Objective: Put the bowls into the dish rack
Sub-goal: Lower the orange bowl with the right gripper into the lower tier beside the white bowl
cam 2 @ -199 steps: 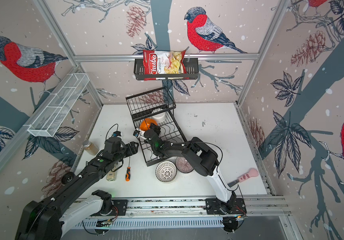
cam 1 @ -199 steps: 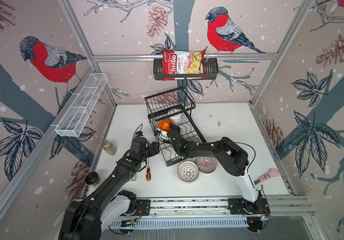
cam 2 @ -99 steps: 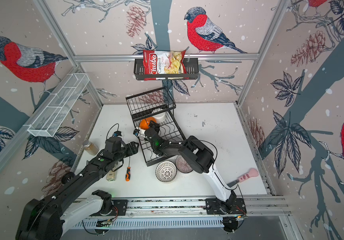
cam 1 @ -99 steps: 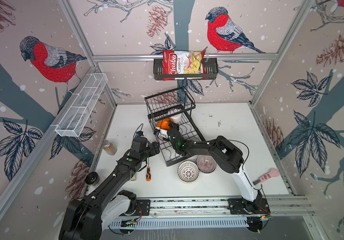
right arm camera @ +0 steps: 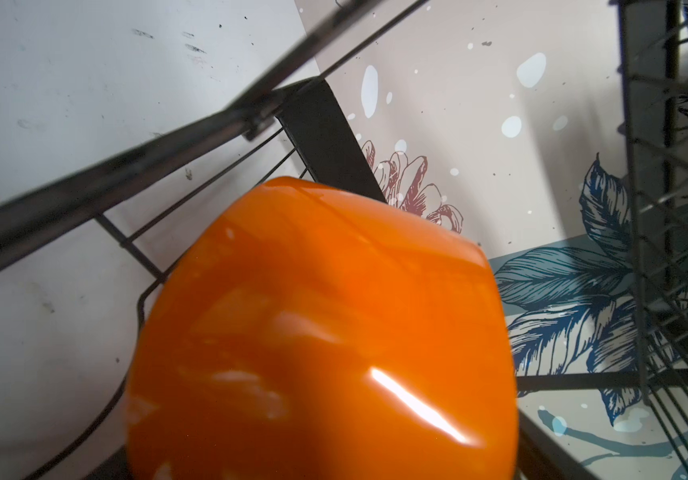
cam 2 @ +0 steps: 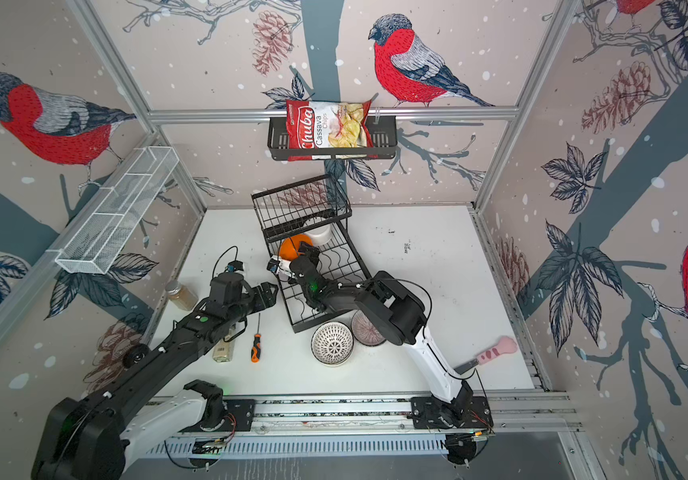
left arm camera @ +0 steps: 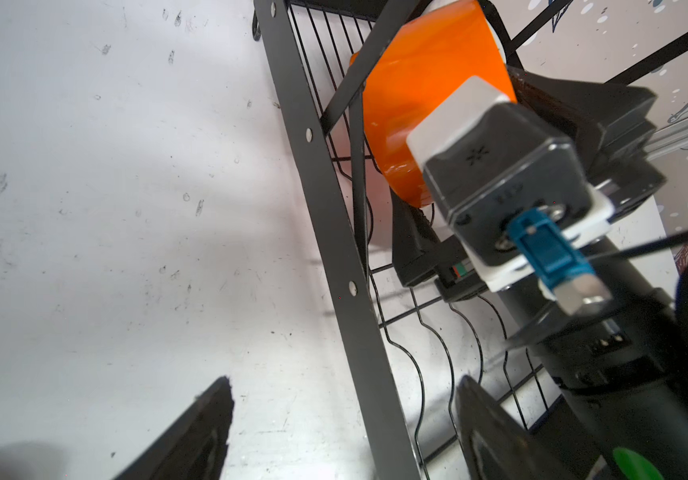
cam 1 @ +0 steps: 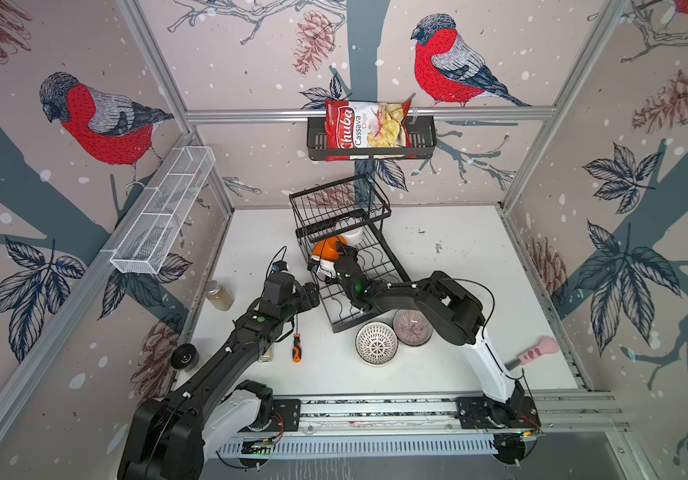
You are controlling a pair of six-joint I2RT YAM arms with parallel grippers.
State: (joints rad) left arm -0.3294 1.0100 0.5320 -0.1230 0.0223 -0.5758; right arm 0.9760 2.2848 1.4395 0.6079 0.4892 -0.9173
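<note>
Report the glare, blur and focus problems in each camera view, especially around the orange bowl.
Right wrist view: the orange bowl fills the lower middle of the frame, with a white glare streak; the dish rack wires nearest the lens are blurred. Left wrist view: the bowl is in focus, but the jaws of the left gripper are soft dark blurs. Both top views: evenly lit and sharp.

The dish rack (cam 1: 388,259) stands at the middle of the table (cam 1: 458,257), with a bowl (cam 1: 323,247) in its lower tray and a second bowl (cam 1: 352,235) just behind. Before its front corner sit a third bowl (cam 1: 376,343) and, right of it, a fourth bowl (cam 1: 409,330); a screwdriver (cam 1: 296,348) lies left.
</note>
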